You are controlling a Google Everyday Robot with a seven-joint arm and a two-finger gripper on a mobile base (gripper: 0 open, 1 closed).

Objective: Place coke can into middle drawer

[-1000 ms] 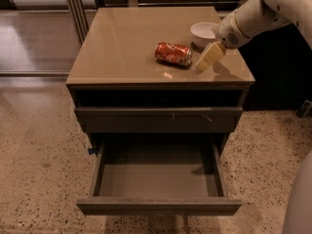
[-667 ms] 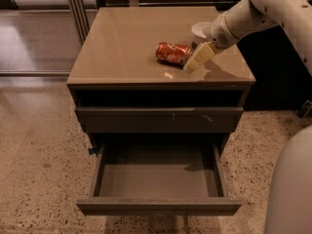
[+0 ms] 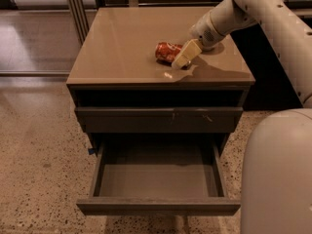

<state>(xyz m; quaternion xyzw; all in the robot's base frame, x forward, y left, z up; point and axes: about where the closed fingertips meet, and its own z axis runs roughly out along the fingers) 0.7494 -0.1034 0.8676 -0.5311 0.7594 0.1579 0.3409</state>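
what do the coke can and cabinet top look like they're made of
Coke can: probably thin metal, glossy red print, dented-looking. Cabinet top: smooth tan, perhaps laminate or paint; a bright glint beside the gripper, which sits on the can's right in the view, suggests a semi-gloss finish.

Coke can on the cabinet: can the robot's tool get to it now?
Probably yes. The coke can lies on its side on the cabinet top. The tool is low over the top, right next to the can, and nothing stands between them.
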